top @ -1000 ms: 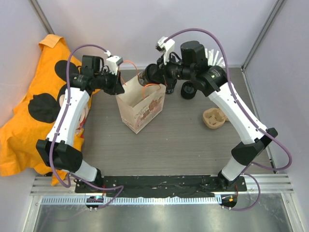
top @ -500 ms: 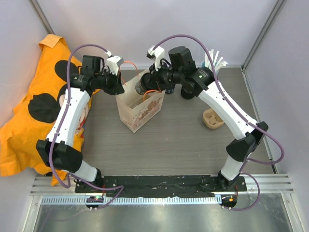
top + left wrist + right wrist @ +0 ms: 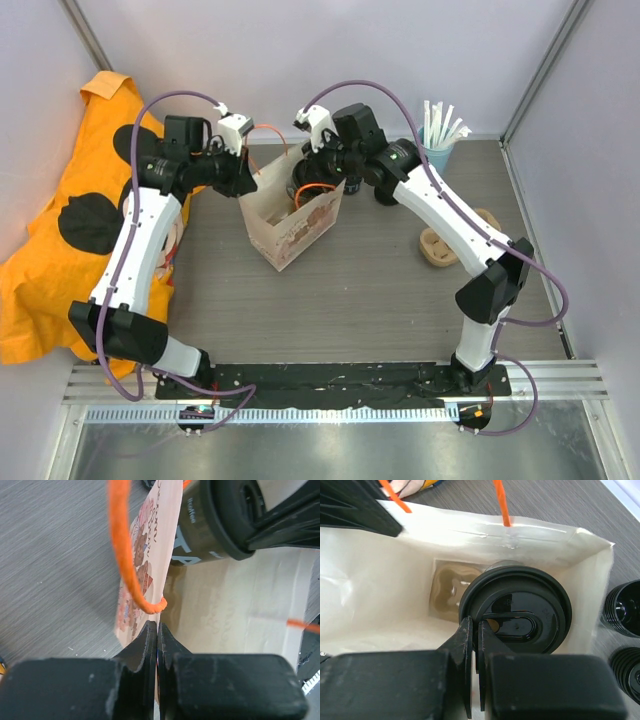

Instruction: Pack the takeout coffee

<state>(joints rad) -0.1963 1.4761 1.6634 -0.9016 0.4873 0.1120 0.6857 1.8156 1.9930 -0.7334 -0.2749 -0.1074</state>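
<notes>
A takeout coffee (image 3: 520, 611), a black cup with a black lid, hangs in the mouth of the open paper bag (image 3: 291, 228). My right gripper (image 3: 475, 625) is shut on the lid's rim. In the left wrist view the cup (image 3: 212, 525) lies tilted just above the bag's inner wall (image 3: 240, 610). My left gripper (image 3: 157, 627) is shut on the bag's top edge, below the orange handle (image 3: 122, 545). From above, the left gripper (image 3: 245, 181) stands at the bag's left corner and the right gripper (image 3: 305, 183) over its opening.
More black cups (image 3: 625, 611) stand on the table just right of the bag. A tan pulp tray (image 3: 445, 246) lies at the right, and a light blue cup of straws (image 3: 437, 152) at the back. An orange cloth (image 3: 55, 270) covers the left side.
My right arm has moved down with the cup, from over the bag's open mouth to within it. The left gripper has kept its hold on the bag's edge.
</notes>
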